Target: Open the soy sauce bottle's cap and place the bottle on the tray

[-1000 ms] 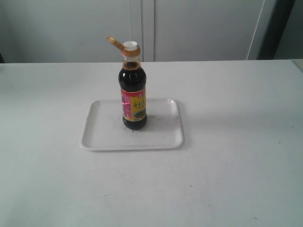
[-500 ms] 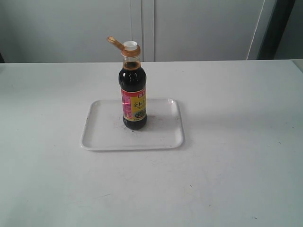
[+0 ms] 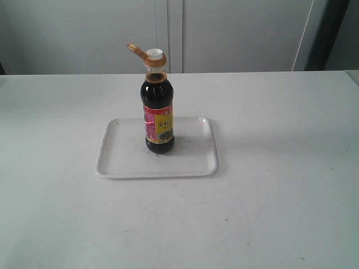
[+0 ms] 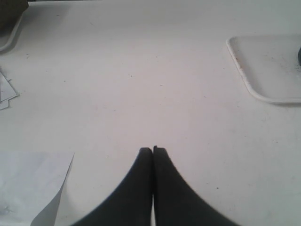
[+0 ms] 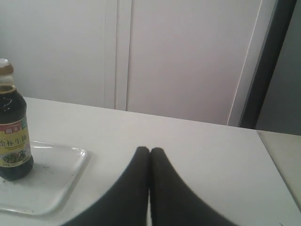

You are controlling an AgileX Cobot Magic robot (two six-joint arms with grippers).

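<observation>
Both closed, empty: left gripper [image 4: 153,149], right gripper [image 5: 149,149] in wrist views alone; flipped-back cap [image 3: 134,49] in exterior view alone.

Qty: 1 bottle [image 3: 157,112], 1 cap [image 3: 134,50], 1 tray [image 3: 123,162], 2 grippers [image 4: 153,149] [image 5: 149,149].

bright diffuse light — faint shadow edging tray [image 3: 120,162]; wrist views soft, slightly washed out.

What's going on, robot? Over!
Left gripper shut, empty. Right gripper shut, empty. Bottle upright on tray, cap flipped open. Nothing in the way.
</observation>
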